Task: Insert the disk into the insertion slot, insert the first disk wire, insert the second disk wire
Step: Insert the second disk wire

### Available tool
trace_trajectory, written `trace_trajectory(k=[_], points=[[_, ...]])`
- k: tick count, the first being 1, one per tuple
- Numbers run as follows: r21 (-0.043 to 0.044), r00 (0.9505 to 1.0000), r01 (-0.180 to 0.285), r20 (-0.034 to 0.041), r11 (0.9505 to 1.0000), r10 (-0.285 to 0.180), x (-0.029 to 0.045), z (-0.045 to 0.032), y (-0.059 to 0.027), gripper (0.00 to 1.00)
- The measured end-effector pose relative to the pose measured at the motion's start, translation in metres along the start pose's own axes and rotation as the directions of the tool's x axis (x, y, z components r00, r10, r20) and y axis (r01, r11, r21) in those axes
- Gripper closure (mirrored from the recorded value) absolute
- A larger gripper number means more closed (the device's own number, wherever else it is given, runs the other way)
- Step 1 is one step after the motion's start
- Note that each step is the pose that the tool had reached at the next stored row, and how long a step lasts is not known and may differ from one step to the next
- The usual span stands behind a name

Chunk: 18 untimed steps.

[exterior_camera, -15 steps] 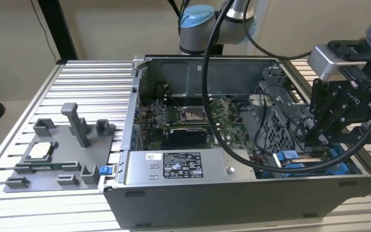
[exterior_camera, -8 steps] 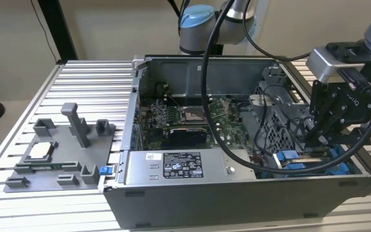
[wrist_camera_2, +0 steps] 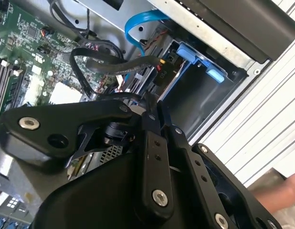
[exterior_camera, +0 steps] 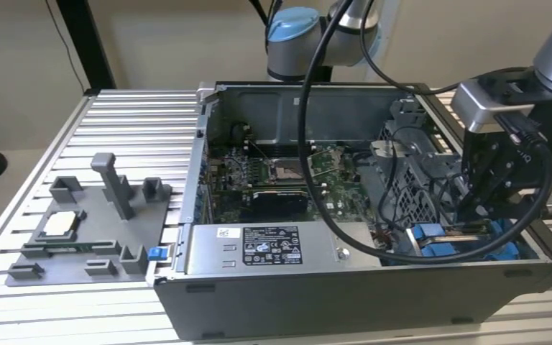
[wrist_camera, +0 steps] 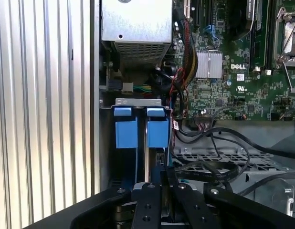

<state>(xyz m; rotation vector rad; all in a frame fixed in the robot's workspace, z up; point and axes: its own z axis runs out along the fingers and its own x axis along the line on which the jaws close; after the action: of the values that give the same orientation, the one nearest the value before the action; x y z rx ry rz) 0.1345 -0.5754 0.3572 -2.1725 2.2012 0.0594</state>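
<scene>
1. A ribbed silver aluminium table [exterior_camera: 113,115] is carrying the whole setup, its slats running under everything.
2. An open grey metal computer case [exterior_camera: 353,302] is lying on its side on the table, with a green motherboard [exterior_camera: 276,172] showing inside.
3. The grey and blue Universal Robots arm [exterior_camera: 300,36] is reaching down from behind the case, thick black cables [exterior_camera: 315,144] looping off it over the case to the gripper.
4. A grey power supply box with a black label [exterior_camera: 267,248] is sitting along the case's near wall in the exterior view.
5. A grey plastic fixture tray with upright posts [exterior_camera: 84,230] is resting on the table at the exterior view's left, well apart from the arm.
6. The black gripper [wrist_camera: 165,183] is hanging low in the drive corner of the case, at the exterior view's right.
7. Its fingers [wrist_camera_2: 150,143] are sitting close together in both wrist views, with only a narrow gap; whether they are pinching anything there cannot be told.
8. The disk in its bright blue plastic carrier frame [wrist_camera: 157,131] is standing in the drive bay just beyond the fingertips, beside a second blue frame [wrist_camera: 126,131].
9. A light blue flat data cable [wrist_camera_2: 138,24] is curving near the bay in the second wrist view.
</scene>
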Motion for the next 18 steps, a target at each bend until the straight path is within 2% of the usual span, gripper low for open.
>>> trace_trajectory(k=[18], points=[[0.0113,1.0000,-0.001,0.0000,0.9999,0.001,-0.0035,0.0071,-0.0040,1.00]])
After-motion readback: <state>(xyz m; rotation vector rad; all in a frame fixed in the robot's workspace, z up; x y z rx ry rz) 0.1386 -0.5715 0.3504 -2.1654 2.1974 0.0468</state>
